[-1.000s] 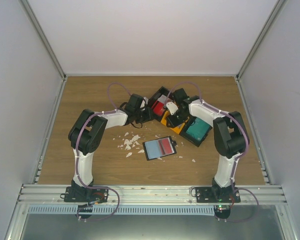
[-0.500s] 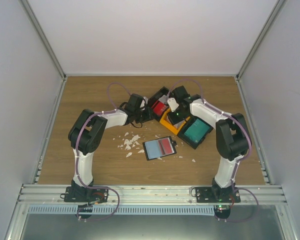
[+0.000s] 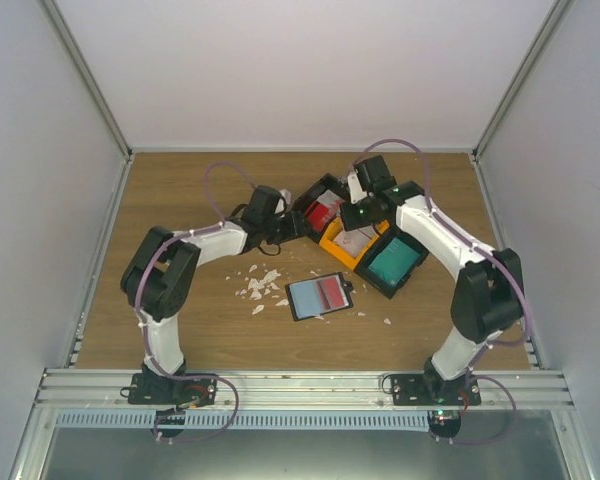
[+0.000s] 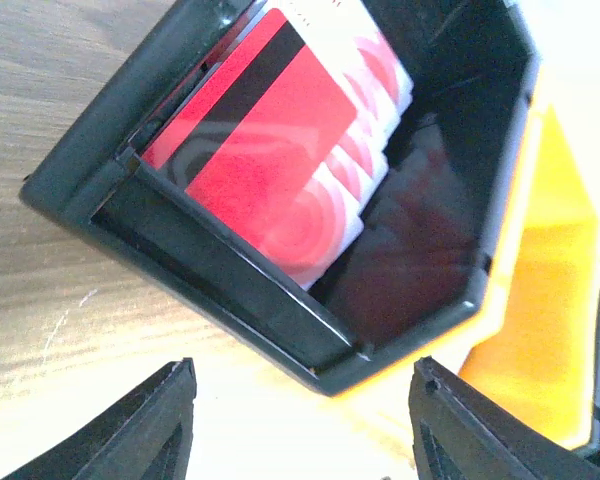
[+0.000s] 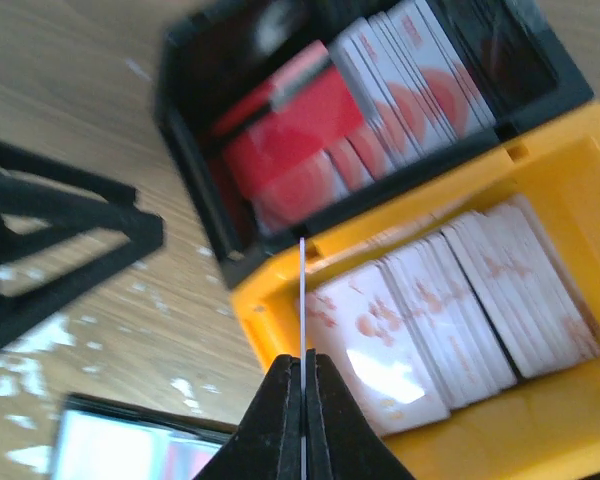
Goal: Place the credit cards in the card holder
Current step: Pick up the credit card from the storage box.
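My right gripper (image 5: 303,358) is shut on a thin whitish credit card (image 5: 302,290), seen edge-on and held above the join of the yellow bin (image 5: 270,310) and a black bin (image 5: 195,190). In the top view this gripper (image 3: 352,215) hovers over those bins. The left gripper (image 4: 305,375) is open and holds nothing, its fingers (image 4: 170,405) just short of the black bin's near corner (image 4: 230,290), where red-and-white credit cards (image 4: 270,130) lie. The card holder (image 3: 320,296) lies open on the table in front of the bins, a red card showing inside it.
Three bins sit side by side: black with red cards (image 3: 320,210), yellow with whitish cards (image 3: 352,243), black with teal cards (image 3: 392,262). White crumbs (image 3: 260,285) are scattered left of the card holder. Grey walls close in the wooden table (image 3: 180,190).
The right gripper closed on a whitish card and rose back from the yellow bin with it. The left gripper's jaws widened beside the black bin.
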